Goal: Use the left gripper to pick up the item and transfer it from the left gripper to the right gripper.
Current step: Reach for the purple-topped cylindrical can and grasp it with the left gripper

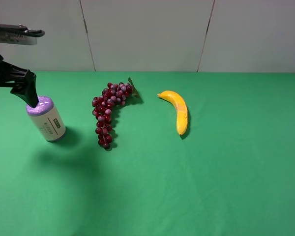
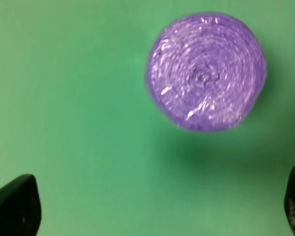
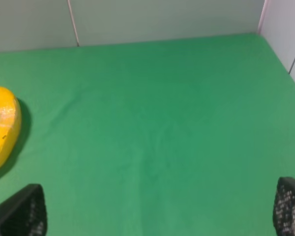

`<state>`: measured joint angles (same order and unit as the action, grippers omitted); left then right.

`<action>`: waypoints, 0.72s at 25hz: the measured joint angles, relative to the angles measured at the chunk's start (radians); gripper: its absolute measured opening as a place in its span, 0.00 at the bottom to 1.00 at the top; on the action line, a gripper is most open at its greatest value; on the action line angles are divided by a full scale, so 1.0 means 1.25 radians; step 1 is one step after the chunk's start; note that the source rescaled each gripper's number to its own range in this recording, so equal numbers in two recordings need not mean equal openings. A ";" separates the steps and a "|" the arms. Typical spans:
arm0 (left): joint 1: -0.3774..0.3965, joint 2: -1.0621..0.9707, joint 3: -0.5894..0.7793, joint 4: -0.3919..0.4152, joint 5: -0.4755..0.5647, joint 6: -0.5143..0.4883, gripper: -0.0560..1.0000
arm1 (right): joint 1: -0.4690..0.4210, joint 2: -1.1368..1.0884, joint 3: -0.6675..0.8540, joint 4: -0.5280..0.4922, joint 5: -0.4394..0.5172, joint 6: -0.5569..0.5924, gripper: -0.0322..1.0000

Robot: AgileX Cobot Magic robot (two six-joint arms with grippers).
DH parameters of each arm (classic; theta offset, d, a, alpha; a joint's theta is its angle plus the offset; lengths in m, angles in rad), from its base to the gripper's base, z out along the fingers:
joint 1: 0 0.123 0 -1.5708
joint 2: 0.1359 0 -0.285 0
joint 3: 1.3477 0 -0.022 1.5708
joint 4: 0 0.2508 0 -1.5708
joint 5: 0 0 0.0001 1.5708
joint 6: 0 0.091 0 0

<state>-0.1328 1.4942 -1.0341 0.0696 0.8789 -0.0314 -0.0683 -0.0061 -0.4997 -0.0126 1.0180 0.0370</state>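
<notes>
Roll: stands on end at the counter's 9 o'clock side, purple cap up. Grapes lie at its 3 o'clock, banana beyond. The upright stance leaves its sides free for a pinch.
Left gripper: points down over the cap's 11 o'clock rim. Fingers spread wide, grasping nothing; likely lining up the pick.
Right gripper: fingers parted, empty, facing bare counter beside the banana, presumably parked for the handover.

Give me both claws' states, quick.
Left claw: open, holding nothing, over the purple-ended roll.
Right claw: open, holding nothing.
</notes>
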 joint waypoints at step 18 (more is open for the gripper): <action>-0.047 0.160 -0.004 -0.017 -0.109 -0.003 1.00 | 0.000 0.000 0.000 0.000 0.000 0.000 1.00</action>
<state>-0.1910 1.6939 -1.0389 0.0489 0.7433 -0.0348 -0.0683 -0.0061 -0.4997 -0.0126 1.0180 0.0370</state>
